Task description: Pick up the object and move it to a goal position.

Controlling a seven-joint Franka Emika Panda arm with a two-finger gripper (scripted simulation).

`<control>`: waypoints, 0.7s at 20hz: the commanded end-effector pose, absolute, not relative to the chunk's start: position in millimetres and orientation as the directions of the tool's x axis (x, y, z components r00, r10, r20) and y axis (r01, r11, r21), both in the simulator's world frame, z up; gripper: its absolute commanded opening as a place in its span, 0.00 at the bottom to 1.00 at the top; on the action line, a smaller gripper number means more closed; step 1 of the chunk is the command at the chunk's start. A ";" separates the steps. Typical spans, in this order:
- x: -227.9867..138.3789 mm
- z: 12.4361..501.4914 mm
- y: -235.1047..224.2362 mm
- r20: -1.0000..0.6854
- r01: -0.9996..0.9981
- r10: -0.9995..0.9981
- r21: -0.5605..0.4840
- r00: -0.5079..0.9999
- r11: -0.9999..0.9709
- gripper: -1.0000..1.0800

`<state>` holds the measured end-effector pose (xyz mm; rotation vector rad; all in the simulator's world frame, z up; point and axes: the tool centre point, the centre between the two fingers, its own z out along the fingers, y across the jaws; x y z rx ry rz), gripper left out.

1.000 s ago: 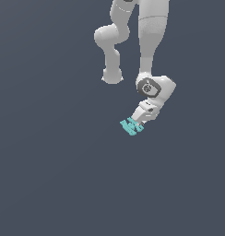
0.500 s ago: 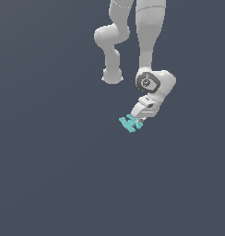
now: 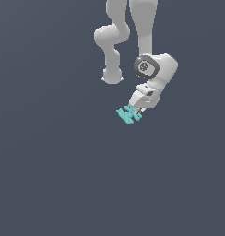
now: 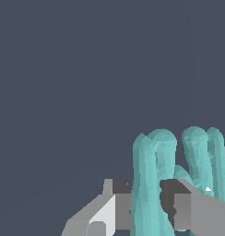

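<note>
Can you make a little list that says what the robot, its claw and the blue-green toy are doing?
robot: one white arm, reaching down from the top of the exterior view
claw: shut on the toy, one finger on each side
toy: small, teal, with short prongs, held at the claw's tip
background: plain dark grey, nothing else to see
goal spot: not marked in either view

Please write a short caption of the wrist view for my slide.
Claw shut on the teal pronged piece, seen close against a plain dark grey background.
</note>
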<state>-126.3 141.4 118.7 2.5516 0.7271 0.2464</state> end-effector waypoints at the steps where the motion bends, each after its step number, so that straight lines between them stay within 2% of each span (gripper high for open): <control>1: -129.1 139.7 135.6 0.041 0.452 0.536 0.486 0.843 -0.748 0.00; 14: -142.7 259.6 104.1 0.039 0.454 0.536 0.482 0.843 -0.749 0.00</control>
